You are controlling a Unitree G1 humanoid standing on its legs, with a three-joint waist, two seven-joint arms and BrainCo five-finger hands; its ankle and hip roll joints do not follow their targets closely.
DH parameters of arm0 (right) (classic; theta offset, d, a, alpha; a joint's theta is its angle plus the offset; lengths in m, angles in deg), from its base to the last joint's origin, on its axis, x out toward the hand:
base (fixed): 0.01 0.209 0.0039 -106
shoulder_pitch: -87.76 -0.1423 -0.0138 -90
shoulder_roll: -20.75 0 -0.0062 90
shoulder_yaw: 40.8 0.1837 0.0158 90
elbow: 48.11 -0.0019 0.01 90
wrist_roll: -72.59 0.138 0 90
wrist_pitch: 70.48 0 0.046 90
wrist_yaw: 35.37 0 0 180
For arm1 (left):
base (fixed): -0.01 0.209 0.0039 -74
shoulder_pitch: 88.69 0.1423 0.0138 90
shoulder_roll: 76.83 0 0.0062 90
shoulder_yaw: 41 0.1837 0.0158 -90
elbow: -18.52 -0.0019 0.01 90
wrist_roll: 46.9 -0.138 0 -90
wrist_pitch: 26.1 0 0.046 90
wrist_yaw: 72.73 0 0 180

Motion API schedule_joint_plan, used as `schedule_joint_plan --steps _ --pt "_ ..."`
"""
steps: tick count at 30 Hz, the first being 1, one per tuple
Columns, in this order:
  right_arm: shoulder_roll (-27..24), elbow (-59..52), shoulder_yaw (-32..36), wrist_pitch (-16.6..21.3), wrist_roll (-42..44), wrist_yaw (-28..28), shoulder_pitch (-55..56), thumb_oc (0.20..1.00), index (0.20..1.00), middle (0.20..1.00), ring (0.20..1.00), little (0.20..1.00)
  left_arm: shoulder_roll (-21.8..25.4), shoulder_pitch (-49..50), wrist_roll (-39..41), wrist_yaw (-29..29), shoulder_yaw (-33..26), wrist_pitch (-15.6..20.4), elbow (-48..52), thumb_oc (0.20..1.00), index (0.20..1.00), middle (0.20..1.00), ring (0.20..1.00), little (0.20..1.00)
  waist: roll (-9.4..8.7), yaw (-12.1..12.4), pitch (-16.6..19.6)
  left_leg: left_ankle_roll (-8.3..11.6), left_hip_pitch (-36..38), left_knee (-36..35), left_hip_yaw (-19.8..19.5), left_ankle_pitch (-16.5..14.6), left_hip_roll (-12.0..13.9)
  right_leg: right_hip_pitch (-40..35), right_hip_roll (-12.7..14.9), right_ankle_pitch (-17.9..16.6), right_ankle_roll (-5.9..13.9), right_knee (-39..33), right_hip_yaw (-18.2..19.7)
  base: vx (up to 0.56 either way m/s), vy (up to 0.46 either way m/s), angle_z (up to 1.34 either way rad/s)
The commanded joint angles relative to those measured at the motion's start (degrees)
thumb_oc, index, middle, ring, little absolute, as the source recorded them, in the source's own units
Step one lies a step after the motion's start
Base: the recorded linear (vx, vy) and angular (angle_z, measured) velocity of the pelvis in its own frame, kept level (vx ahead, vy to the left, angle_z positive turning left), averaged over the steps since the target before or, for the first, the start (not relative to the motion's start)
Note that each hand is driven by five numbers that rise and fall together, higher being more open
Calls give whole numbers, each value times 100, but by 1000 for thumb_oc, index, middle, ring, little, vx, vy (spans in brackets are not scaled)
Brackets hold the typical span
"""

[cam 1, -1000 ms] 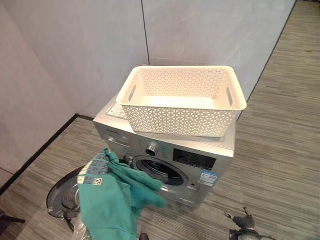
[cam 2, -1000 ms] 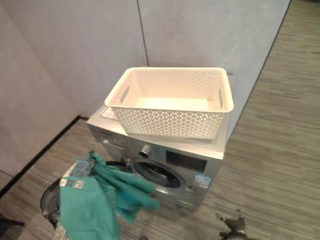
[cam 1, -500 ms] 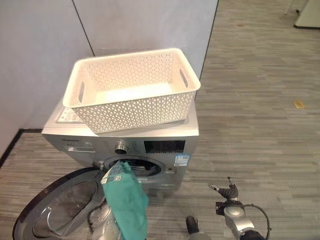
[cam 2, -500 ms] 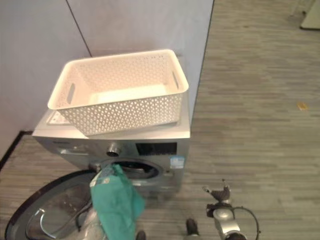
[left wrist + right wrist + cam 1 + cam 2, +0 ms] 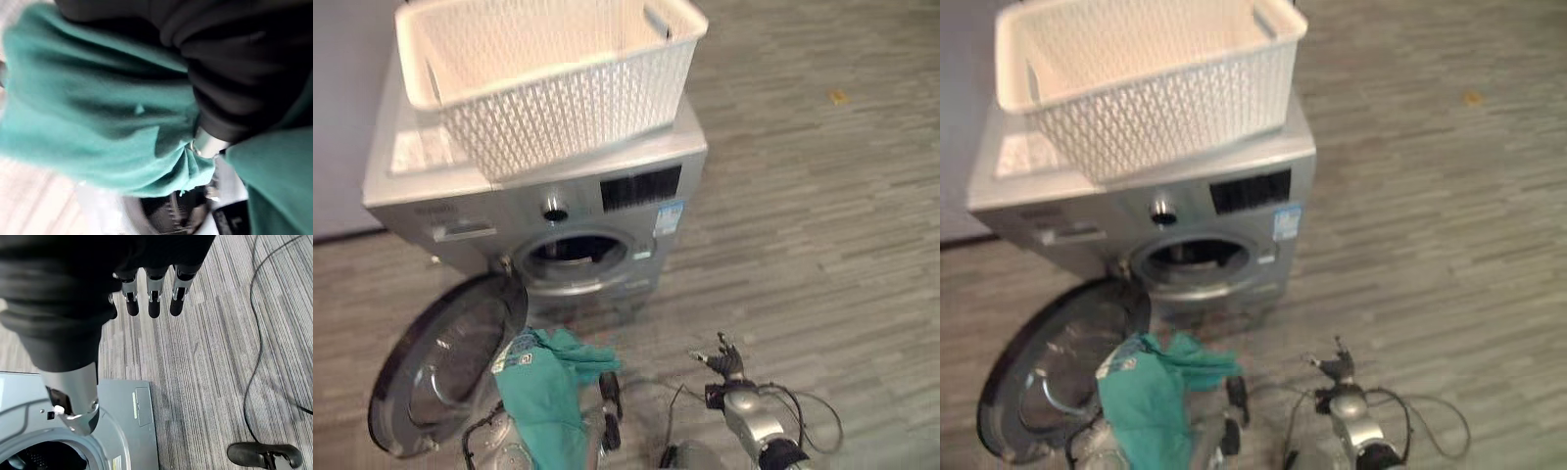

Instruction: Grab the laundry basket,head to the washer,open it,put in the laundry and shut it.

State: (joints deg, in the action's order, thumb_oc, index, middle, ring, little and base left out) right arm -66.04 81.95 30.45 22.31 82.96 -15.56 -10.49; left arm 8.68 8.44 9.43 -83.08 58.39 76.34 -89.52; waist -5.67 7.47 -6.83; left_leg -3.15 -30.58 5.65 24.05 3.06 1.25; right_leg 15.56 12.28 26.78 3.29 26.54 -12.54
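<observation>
A silver front-loading washer (image 5: 636, 186) stands against the wall with its round door (image 5: 445, 362) swung open to the lower left. The dark drum opening (image 5: 573, 250) is uncovered. On the washer's top sits a white lattice laundry basket (image 5: 568, 113) with nothing showing inside it. A teal garment (image 5: 548, 401) hangs in front of the washer, below the opening and beside the door. My left hand (image 5: 208, 144) is wrapped in it, a finger pinching a bunched fold. My right hand (image 5: 724, 362) hangs low to the right, fingers (image 5: 154, 298) relaxed, holding nothing.
Grey plank floor (image 5: 822, 225) spreads to the right and front of the washer. The open door takes up the floor at the front left. A small yellow scrap (image 5: 839, 97) lies far off on the floor to the right.
The whole view has tipped downward, so the camera moved. The teal garment, which overlapped the drum opening half a second ago, now shows below it beside the door. The right hand stays low.
</observation>
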Motion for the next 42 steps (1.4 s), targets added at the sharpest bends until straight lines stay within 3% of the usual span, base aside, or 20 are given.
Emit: schedule_joint_plan --steps 1,4,10,18,21,28,34,37,39,41,42 --pt "-182 -568 138 232 90 -4 148 1000 1000 1000 1000 1000 87 -462 93 49 244 302 215 200 200 200 200 200 -485 -168 140 -115 -245 1039 -1081 -1048 -344 -1664 413 -2678 500 -2441 110 -116 -142 5" --pt "-319 -877 115 230 7 22 185 1000 1000 1000 1000 1000 73 -718 37 -75 389 391 176 200 200 200 200 200 -648 -252 78 3 -501 997 -1128 -897 -335 -1650 383 -2955 585 -2732 -54 -45 -76 -6" --pt "-336 -933 6 193 -36 59 176 1000 1000 1000 1000 1000 23 -1279 -218 -278 537 440 6 200 200 200 200 200 -725 -413 -3 48 -709 949 -1166 -848 -329 -1492 375 -3354 723 -2908 -153 -23 -18 -2" --pt "-252 -914 -47 193 141 155 71 1000 1000 1000 1000 1000 -188 -2169 -268 -645 465 580 -452 200 200 200 200 200 -763 -654 -155 -12 -971 1047 -1212 -913 -351 -1071 374 -3500 759 -2784 -126 -7 50 -3" --pt "-209 -1106 9 251 398 299 9 1000 1000 1000 1000 1000 -310 -2796 -195 -964 287 752 -643 200 200 200 200 200 -936 -805 -293 -74 -1264 1217 -1221 -1078 -323 -844 366 -3788 845 -2809 -82 12 86 0" --pt "-185 -1576 40 453 707 442 -105 1000 1000 1000 1000 1000 -378 -4024 -160 -1524 -41 1134 -819 200 200 200 200 200 -1193 -990 -523 -89 -1786 1543 -1247 -1343 -250 -554 300 -4056 924 -2871 -56 28 46 0" --pt "-63 -1583 16 556 810 498 -259 1000 1000 1000 1000 1000 -259 -4463 -151 -1739 -235 1315 -803 200 200 200 200 200 -1275 -1002 -648 -174 -2010 1804 -1321 -1631 -191 -513 288 -4192 988 -2802 -50 55 42 2" --pt "-94 -1785 43 572 896 445 -98 1000 1000 1000 1000 1000 -252 -4492 -184 -1799 -204 1275 -742 200 200 200 200 200 -1186 -1099 -740 -367 -1712 1649 -1410 -1767 -386 -151 293 -4064 835 -1758 278 109 166 0" --pt "-114 -1824 2 612 940 419 -104 1000 1000 1000 1000 1000 -236 -4482 -236 -1838 -194 1273 -737 200 200 200 200 200 -1076 -1179 -804 -440 -1360 1399 -1413 -1816 -460 278 74 -3773 721 -1128 288 121 197 13" --pt "-131 -1884 -181 708 1118 400 -137 1000 1000 1000 1000 1000 -142 -4620 -139 -1843 -194 1267 -847 200 200 200 200 200 -674 -1189 -1319 -443 -584 1058 -1629 -1670 -210 1992 -323 -2228 249 577 6 250 193 27" --pt "-128 -1903 -228 718 1137 425 -171 1000 1000 1000 1000 1000 -134 -4604 -93 -1834 -249 1264 -850 200 200 200 200 200 -640 -1202 -1421 -447 -382 1030 -1562 -1698 -147 2286 -362 -2131 187 550 -228 268 55 -10"
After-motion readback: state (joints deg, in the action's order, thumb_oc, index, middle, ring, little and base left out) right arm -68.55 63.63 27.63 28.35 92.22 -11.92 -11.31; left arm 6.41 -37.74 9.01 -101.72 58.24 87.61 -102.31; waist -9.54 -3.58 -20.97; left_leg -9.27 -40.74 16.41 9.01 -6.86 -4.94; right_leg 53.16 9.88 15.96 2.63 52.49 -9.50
